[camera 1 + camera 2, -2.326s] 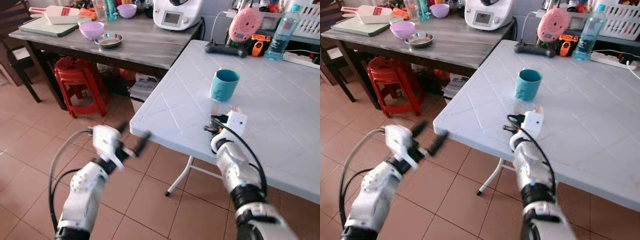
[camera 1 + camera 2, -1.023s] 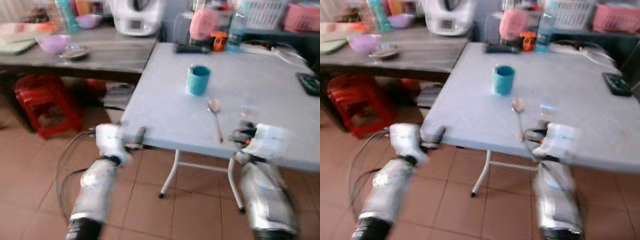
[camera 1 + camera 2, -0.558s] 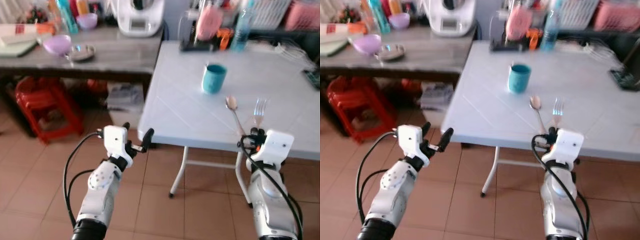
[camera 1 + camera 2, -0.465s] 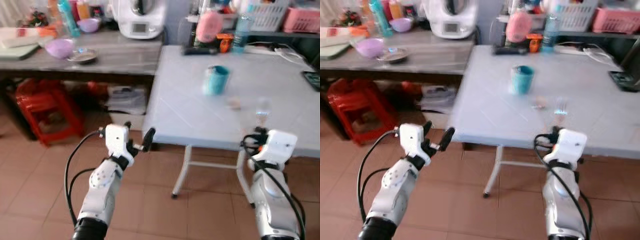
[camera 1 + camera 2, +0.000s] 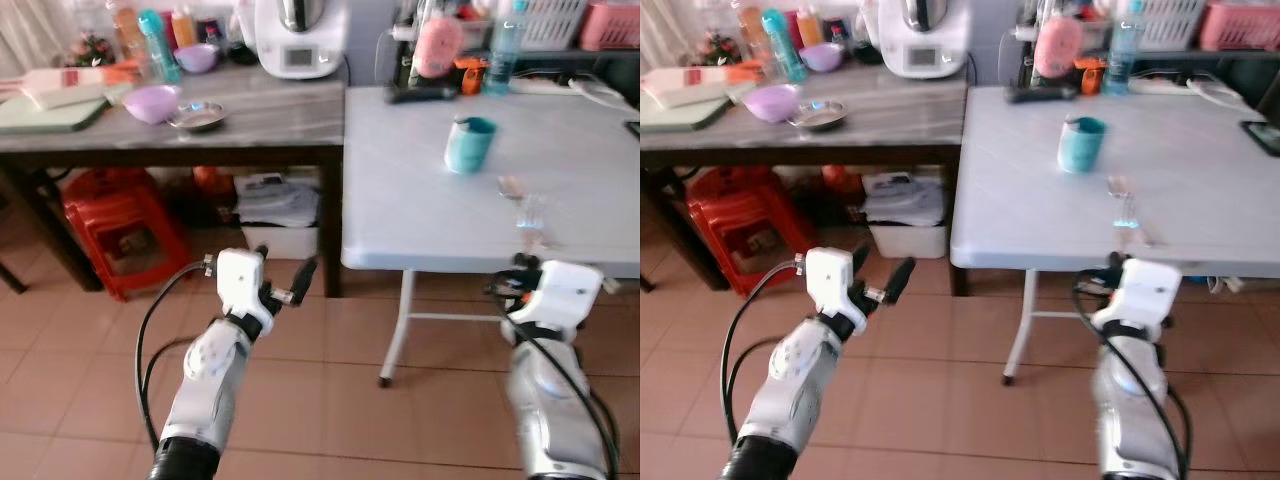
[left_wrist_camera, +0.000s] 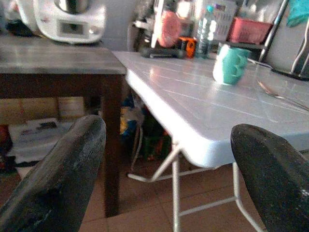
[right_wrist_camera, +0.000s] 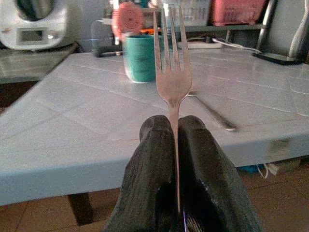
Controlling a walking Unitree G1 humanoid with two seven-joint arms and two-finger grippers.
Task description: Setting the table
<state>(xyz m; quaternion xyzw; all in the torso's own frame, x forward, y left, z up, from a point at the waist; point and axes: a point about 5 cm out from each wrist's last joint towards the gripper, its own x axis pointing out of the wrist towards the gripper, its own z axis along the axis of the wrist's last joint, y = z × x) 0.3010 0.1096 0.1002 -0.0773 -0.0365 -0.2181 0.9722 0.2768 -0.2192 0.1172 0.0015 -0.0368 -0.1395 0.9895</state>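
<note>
Nearest, at five o'clock: right gripper (image 7: 175,145) pinched tight on a fork (image 7: 171,72), tines up, just short of the white table (image 5: 1040,215) edge. At seven o'clock, left gripper (image 5: 285,285) spread wide over floor tiles. Farther, at one o'clock on the tabletop: probably a spoon (image 5: 1118,187), then teal cup (image 5: 1080,143).

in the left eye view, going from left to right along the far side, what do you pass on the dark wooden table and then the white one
Green cutting board → purple bowl → small metal dish → white kitchen appliance → pink round gadget → teal cup → clear water bottle.
</note>
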